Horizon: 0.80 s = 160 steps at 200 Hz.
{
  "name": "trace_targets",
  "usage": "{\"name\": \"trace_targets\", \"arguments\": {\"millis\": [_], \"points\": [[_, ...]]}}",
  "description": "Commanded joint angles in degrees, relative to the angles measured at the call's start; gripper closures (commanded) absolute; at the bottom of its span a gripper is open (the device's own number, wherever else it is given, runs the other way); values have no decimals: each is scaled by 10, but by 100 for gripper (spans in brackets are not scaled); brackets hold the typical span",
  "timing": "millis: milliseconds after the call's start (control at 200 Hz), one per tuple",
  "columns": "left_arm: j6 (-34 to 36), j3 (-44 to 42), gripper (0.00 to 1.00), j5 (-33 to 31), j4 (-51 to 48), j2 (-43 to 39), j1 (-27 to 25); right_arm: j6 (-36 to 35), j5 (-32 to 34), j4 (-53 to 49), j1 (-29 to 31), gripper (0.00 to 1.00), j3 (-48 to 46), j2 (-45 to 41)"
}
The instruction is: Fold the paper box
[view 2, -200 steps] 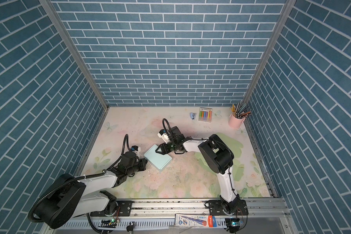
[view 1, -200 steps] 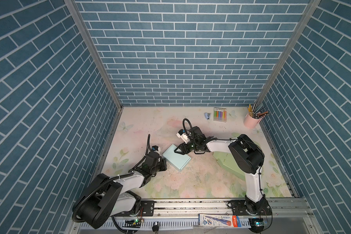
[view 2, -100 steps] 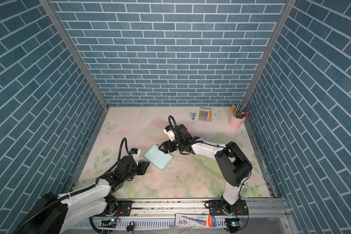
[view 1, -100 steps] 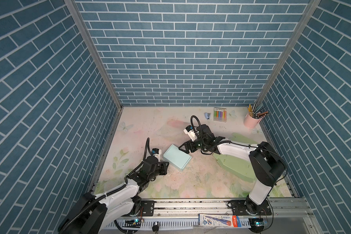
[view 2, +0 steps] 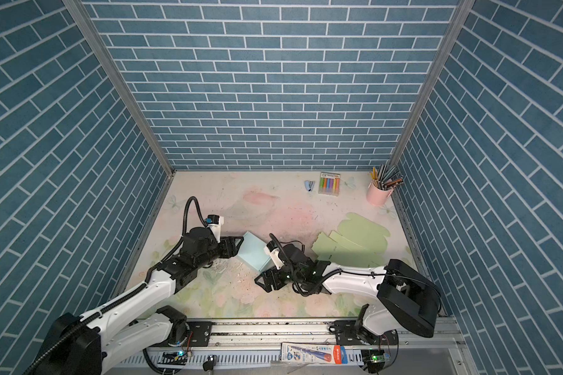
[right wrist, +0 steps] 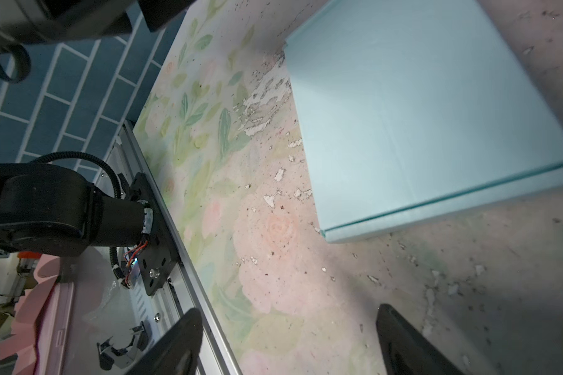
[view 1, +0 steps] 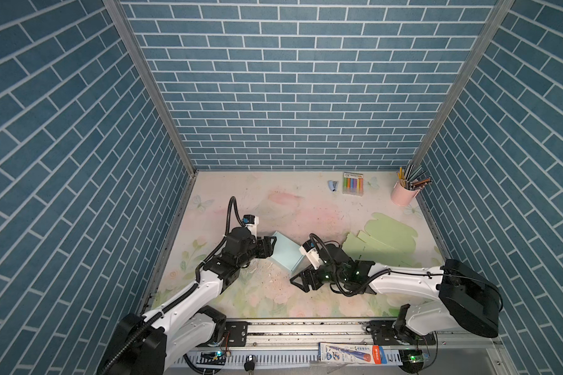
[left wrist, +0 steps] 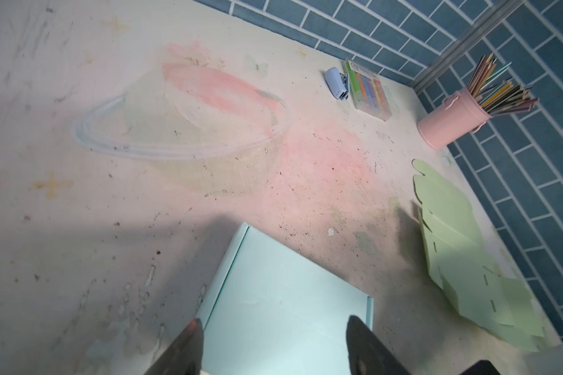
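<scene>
The paper box (view 1: 287, 252) (view 2: 253, 251) is light blue, folded shut and lying flat on the floral mat in both top views. My left gripper (view 1: 272, 247) (view 2: 240, 247) is open at the box's left edge. In the left wrist view its fingertips (left wrist: 194, 326) stand wide apart over the box lid (left wrist: 283, 308), gripping nothing. My right gripper (view 1: 299, 285) (view 2: 262, 285) is open just in front of the box's front right corner, pointing left past it. The right wrist view has only bare mat between the gripper's (right wrist: 288, 313) fingers, with the box (right wrist: 420, 113) off to one side.
A flat green cardboard sheet (view 1: 384, 240) (view 2: 355, 240) (left wrist: 452, 243) lies right of the box. At the back right stand a pink cup of pencils (view 1: 403, 196), a marker pack (view 1: 352, 183) and a small stapler (view 1: 332, 186). Brick walls enclose three sides; the rail (view 1: 306, 328) runs along the front.
My left gripper went from shut to open and moved up to the box's left edge. My right gripper opened wider and swung from the box's far side to its front. The box stayed put.
</scene>
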Motion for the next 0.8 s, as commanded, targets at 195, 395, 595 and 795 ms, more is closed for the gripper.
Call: {"name": "trace_targets", "arguments": {"millis": [195,395,595,795], "points": [[23,14,27,76,73,122,71,59,-40,130,-50,15,-8,48],[18,6,28,96,102,165,70,57,-57,150,-59,17,2,103],[15,-13,29,93,120,184,70,38,-54,138,-70,17,21,132],[11,-17,33,87,126,189,70,9,-77,134,-109,26,61,182]]}}
